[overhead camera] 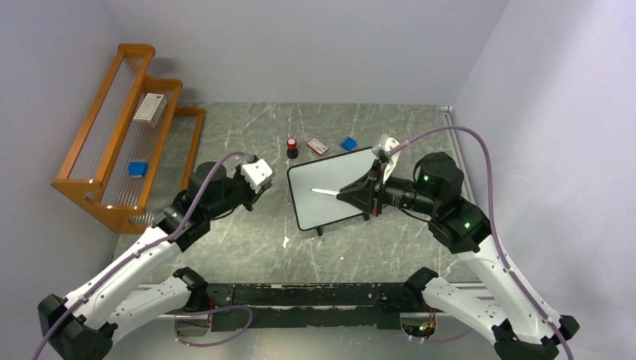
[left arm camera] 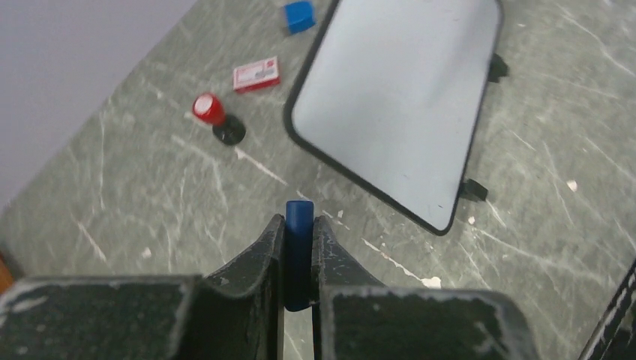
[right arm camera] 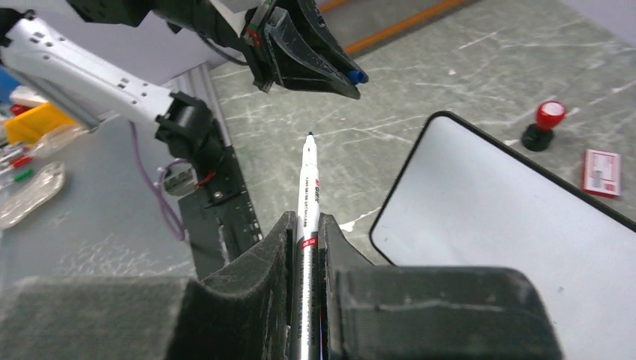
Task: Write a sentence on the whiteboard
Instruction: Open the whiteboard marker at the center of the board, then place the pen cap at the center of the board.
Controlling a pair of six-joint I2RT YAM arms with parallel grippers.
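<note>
The whiteboard (overhead camera: 319,211) lies mid-table, blank, with no blue sentence on it; it also shows in the left wrist view (left arm camera: 405,97) and the right wrist view (right arm camera: 510,225). My right gripper (overhead camera: 343,195) is shut on a white marker pen (overhead camera: 324,192), uncapped, its tip pointing left over the board. In the right wrist view my right gripper (right arm camera: 305,223) holds the pen (right arm camera: 309,176) with its dark tip forward. My left gripper (overhead camera: 255,193) hovers left of the board, shut on the blue pen cap (left arm camera: 298,221). The cap also shows in the right wrist view (right arm camera: 358,76).
Beyond the board stand a red stamp (overhead camera: 292,146), a small red-and-white box (overhead camera: 317,146) and a blue cube (overhead camera: 349,143). An orange rack (overhead camera: 97,191) at the far left holds a box and a blue block. Walls close the left, back and right.
</note>
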